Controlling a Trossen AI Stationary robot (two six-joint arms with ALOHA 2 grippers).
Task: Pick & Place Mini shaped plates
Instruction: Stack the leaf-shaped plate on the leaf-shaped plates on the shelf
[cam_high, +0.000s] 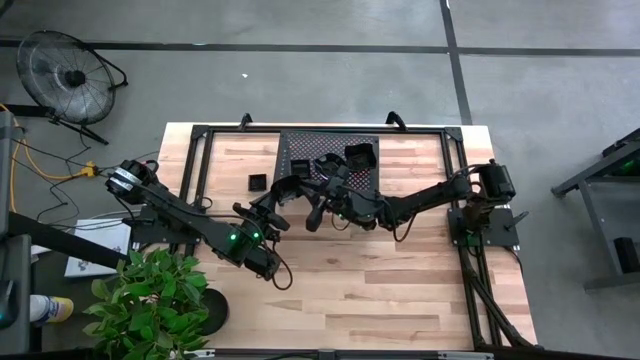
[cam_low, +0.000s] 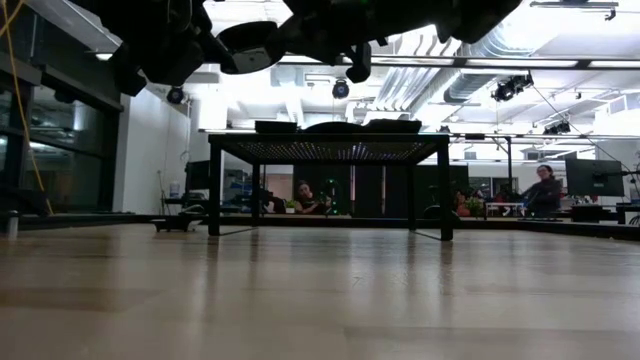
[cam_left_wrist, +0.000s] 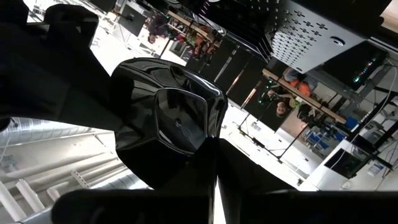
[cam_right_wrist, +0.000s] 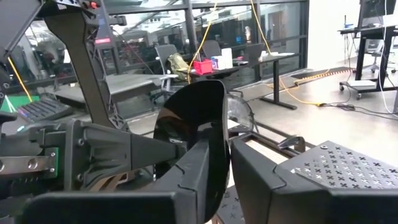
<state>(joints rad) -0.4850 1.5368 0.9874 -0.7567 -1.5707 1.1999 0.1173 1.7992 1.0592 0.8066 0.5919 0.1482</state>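
One mini shaped plate (cam_left_wrist: 177, 118), glossy black with a raised rim, is held in the air above the middle of the table, standing on edge (cam_right_wrist: 199, 124). My left gripper (cam_left_wrist: 214, 149) comes at it from the table's left and is shut on it. My right gripper (cam_right_wrist: 229, 171) reaches in level from the table's right. Its two fingers stand on either side of the plate's rim, and a narrow gap shows beside one finger. In the high view the plate (cam_high: 312, 214) sits between both grippers. More small black plates (cam_high: 360, 155) rest on the mesh rack (cam_high: 330, 145). My left gripper pinches the plate's rim (cam_left_wrist: 208, 138) between its two fingers. The fingers lie level and come from the table's left. The plate stands on edge beyond the fingertips, lifted clear of the table and the rack.
The perforated black rack (cam_low: 330, 148) stands at the table's far middle on legs, with dishes on top. One small square dish (cam_high: 258, 181) lies on the wood left of it. A potted plant (cam_high: 150, 295) crowds the near left corner. People sit in the room beyond.
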